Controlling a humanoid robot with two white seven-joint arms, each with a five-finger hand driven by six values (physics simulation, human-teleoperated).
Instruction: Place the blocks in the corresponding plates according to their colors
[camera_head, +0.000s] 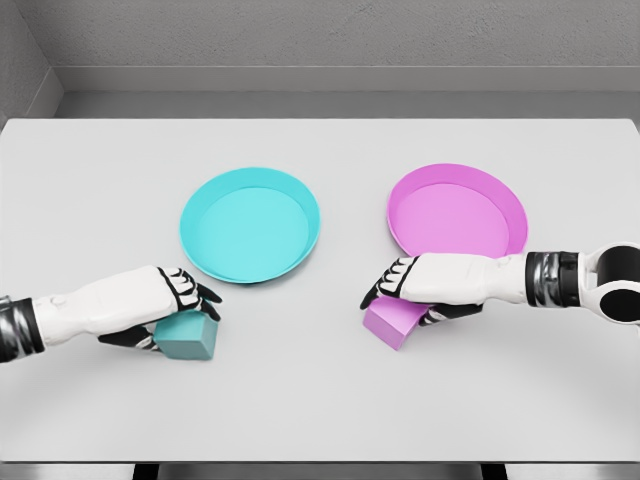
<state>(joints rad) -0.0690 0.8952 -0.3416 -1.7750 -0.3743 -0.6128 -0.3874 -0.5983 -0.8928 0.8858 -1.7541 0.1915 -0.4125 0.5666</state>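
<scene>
Teal block (188, 335), pink block (394, 321) on white table (320, 410); grey walls.

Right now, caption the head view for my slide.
Left hand on teal block, right hand on pink block, before matching plates.

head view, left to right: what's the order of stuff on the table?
left hand → teal block → teal plate → pink block → right hand → pink plate
</scene>
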